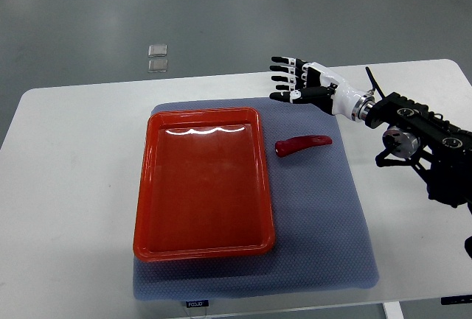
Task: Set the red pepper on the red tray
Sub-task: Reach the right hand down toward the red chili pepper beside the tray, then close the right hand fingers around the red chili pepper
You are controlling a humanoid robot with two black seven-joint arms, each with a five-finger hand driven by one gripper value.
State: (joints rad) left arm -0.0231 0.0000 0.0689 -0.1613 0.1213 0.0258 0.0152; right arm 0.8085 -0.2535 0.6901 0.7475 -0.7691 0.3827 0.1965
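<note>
The slim, glossy red pepper lies on the blue-grey textured mat, just beside the right rim of the shallow red plastic tray, which we see is empty. Our right hand hovers beyond the pepper, fingers spread and holding nothing. We judge the task barely begun: reaching, grasping, carrying and release all remain. Our left arm is out of view.

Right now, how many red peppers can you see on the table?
1. The red pepper lies on the blue mat, just right of the red tray and below the right hand. Nothing seems to hide another.
</note>
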